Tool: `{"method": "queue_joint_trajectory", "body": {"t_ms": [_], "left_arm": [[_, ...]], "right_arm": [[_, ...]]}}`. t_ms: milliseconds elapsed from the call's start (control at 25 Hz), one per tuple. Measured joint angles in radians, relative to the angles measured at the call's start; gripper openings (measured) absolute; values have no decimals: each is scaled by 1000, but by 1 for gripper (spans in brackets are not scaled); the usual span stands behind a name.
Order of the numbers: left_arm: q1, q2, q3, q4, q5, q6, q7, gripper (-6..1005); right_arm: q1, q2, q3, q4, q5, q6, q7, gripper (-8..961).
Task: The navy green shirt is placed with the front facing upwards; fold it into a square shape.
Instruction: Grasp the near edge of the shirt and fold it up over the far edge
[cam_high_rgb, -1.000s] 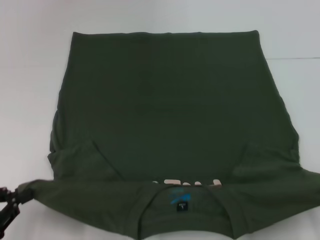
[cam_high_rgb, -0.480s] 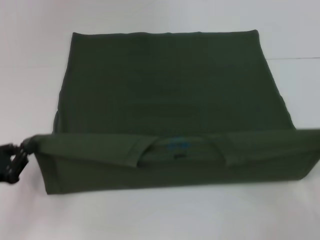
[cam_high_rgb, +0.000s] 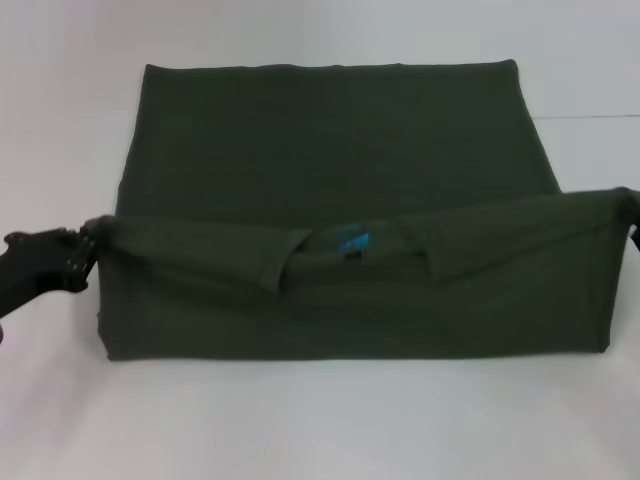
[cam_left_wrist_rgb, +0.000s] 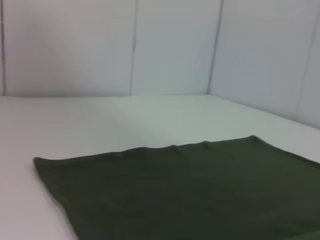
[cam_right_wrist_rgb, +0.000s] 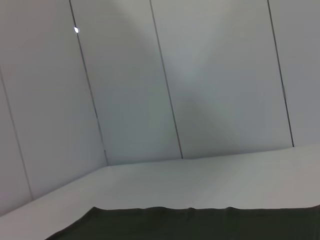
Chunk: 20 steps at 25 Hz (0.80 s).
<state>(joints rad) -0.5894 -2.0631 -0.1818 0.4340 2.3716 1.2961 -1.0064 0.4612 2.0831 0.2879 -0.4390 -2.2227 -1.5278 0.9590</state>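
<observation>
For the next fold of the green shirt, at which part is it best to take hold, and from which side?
Probably the two ends of the raised folded edge of the shirt, each taken from its own outer side. The left gripper is at the left end there; the right end rises at the picture's edge. Those ends stand clear of the table, while the middle with the blue label sags.

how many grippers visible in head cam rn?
2. The left gripper holds the navy green shirt at the fold's left end; the right gripper barely shows at the frame edge, by the fold's right end.
</observation>
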Motion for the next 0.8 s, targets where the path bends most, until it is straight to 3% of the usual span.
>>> {"method": "queue_joint_trajectory", "body": {"t_ms": [240, 800], "left_arm": [[-53, 3, 0, -40, -46, -105, 29, 73], [-176, -1, -1, -118, -79, -380, 69, 78]], "right_arm": [[65, -9, -6, 38, 0, 138, 41, 38], [196, -4, -38, 47, 0, 397, 77, 39]]}}
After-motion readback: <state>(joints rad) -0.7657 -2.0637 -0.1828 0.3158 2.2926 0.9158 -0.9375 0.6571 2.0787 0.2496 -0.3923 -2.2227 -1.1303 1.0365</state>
